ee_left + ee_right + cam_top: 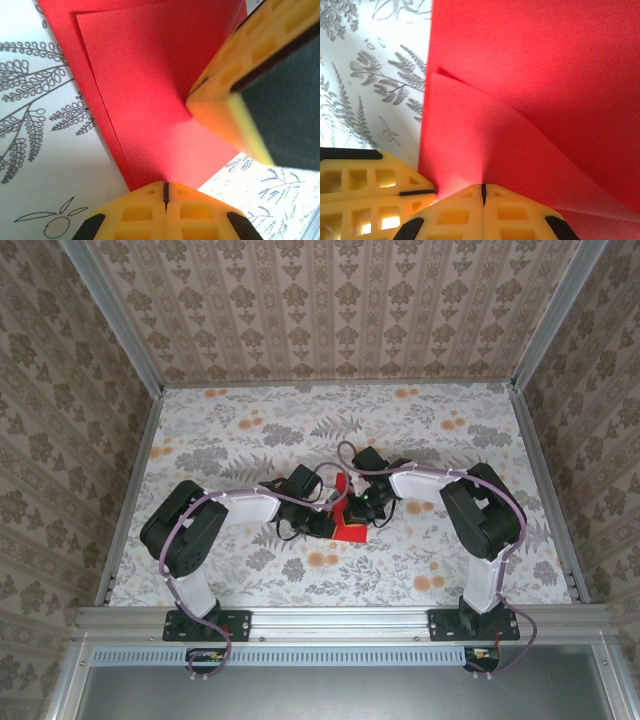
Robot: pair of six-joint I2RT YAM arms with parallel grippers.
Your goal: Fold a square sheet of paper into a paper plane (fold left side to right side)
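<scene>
The square sheet of paper (352, 530) is bright red and lies partly folded mid-table, with one flap lying over the rest. In the left wrist view the sheet of paper (150, 85) shows two layers, the upper edge set in from the lower. My left gripper (166, 192) is shut on its near corner. My right gripper (483, 192) is shut and presses on the folded flap of the paper (520, 90). The two grippers meet over the sheet: left gripper (322, 520), right gripper (368, 508). The right gripper's yellow fingers (240, 95) press beside the fold.
The table (250, 430) carries a printed cloth of grey leaves and orange flowers. Patterned walls and metal rails (130, 490) close it in on three sides. The left gripper's fingers (365, 195) sit right beside the right gripper's.
</scene>
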